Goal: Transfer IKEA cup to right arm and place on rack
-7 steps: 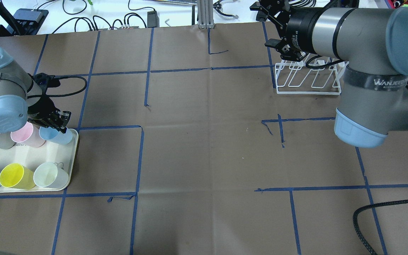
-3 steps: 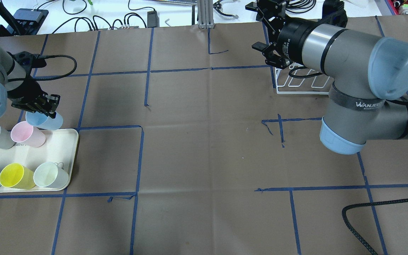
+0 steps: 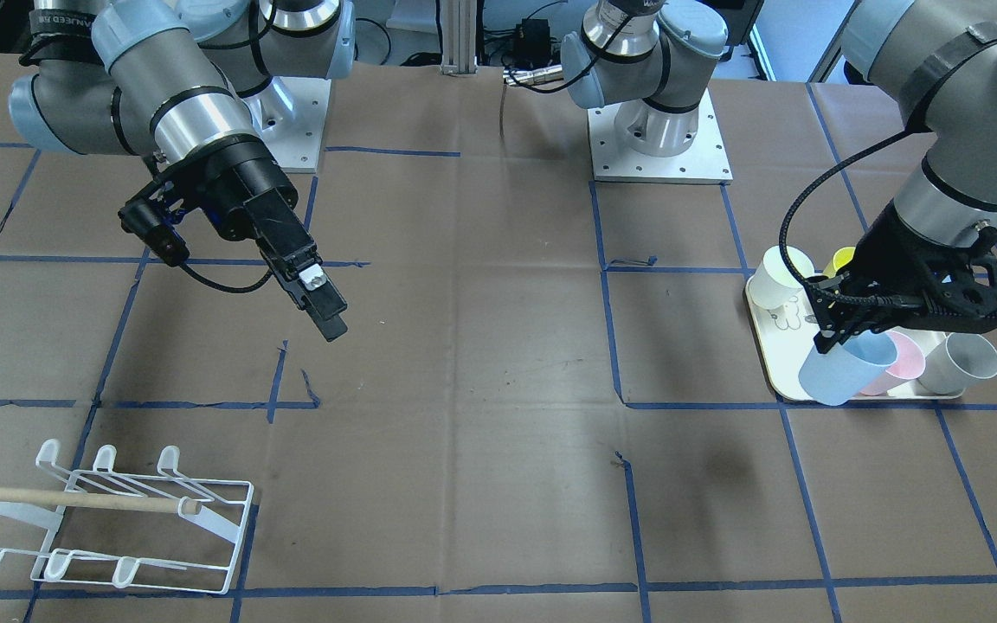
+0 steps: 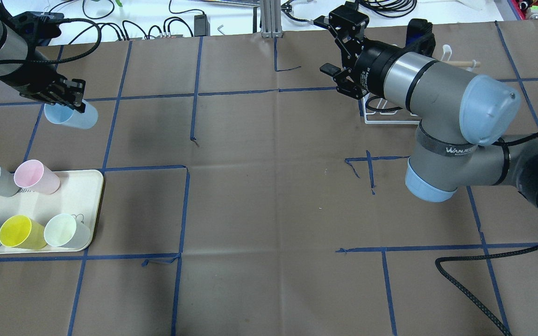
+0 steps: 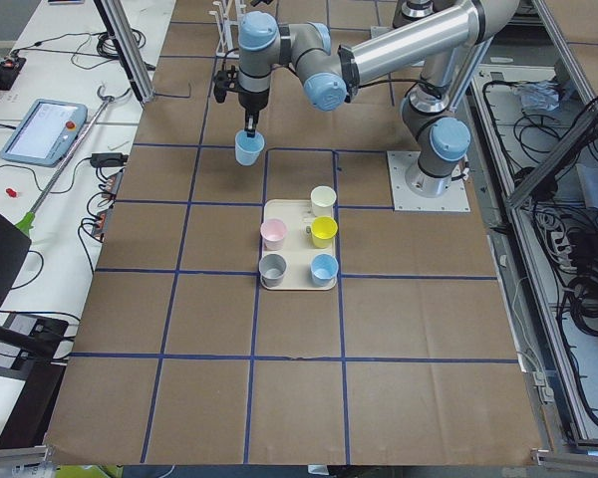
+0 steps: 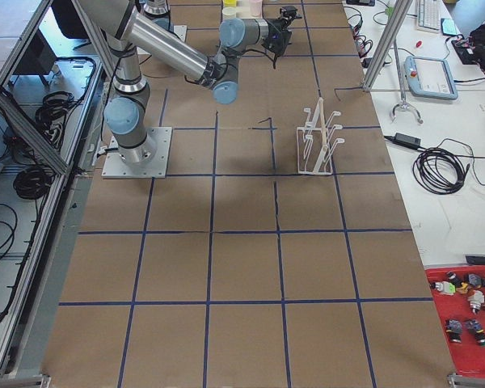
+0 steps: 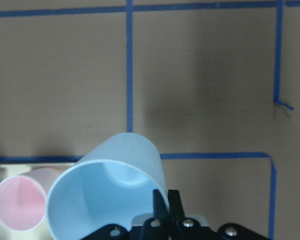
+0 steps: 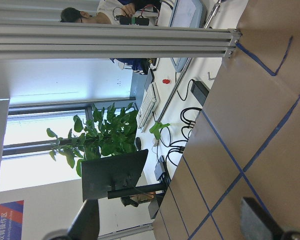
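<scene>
The pale blue, smooth, tapered plastic cup (image 4: 75, 119) hangs roughly upright above the brown table beyond the cream tray (image 4: 84, 186). The left gripper (image 4: 78, 106) pinches its rim. The right gripper (image 4: 327, 44) hovers empty, jaws spread wide.
</scene>
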Robot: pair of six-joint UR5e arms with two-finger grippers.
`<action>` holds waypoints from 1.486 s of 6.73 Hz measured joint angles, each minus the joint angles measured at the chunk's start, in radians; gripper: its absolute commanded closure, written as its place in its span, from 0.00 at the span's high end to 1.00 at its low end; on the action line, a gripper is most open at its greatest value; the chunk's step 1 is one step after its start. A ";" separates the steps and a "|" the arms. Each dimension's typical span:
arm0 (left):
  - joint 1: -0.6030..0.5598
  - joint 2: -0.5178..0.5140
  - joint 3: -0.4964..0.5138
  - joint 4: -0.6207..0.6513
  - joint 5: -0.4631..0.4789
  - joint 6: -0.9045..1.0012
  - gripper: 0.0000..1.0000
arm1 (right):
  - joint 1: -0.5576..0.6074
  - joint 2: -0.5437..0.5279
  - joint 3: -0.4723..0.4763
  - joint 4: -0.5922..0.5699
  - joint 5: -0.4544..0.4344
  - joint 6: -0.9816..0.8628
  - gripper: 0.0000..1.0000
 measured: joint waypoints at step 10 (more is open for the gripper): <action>-0.202 -0.068 -0.299 1.200 -0.582 0.003 0.01 | -0.008 0.012 0.069 -0.130 0.070 0.109 1.00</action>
